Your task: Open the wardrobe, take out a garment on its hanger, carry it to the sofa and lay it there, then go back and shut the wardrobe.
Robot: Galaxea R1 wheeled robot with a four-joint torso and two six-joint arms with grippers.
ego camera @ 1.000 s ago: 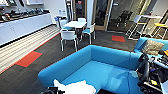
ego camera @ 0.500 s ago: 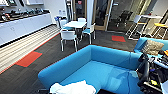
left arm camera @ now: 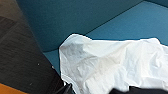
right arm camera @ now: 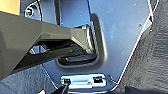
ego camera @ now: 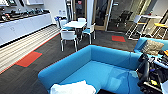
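The sofa (ego camera: pixel 107 72) is a large bright-blue corner piece right in front of me. The garment (ego camera: pixel 72 88), a crumpled white T-shirt, lies on the near end of its seat. The left wrist view has the same white cloth (left arm camera: pixel 112 67) spread over the blue seat (left arm camera: pixel 140 20), with dark parts of my left gripper (left arm camera: pixel 100 91) close against it. That gripper is open and does not grip the cloth. I cannot make out whether there is a hanger here. My right arm (ego camera: pixel 145 72) hangs folded by the sofa's right end, its wrist looking down on my own base (right arm camera: pixel 117 30).
A smaller blue seat with a patterned cushion (ego camera: pixel 151 47) stands at the right. Beyond the sofa is a white table with white chairs (ego camera: pixel 75 25). A long counter (ego camera: pixel 22 25) runs along the left wall. Dark carpet with an orange patch (ego camera: pixel 28 58) lies to the left.
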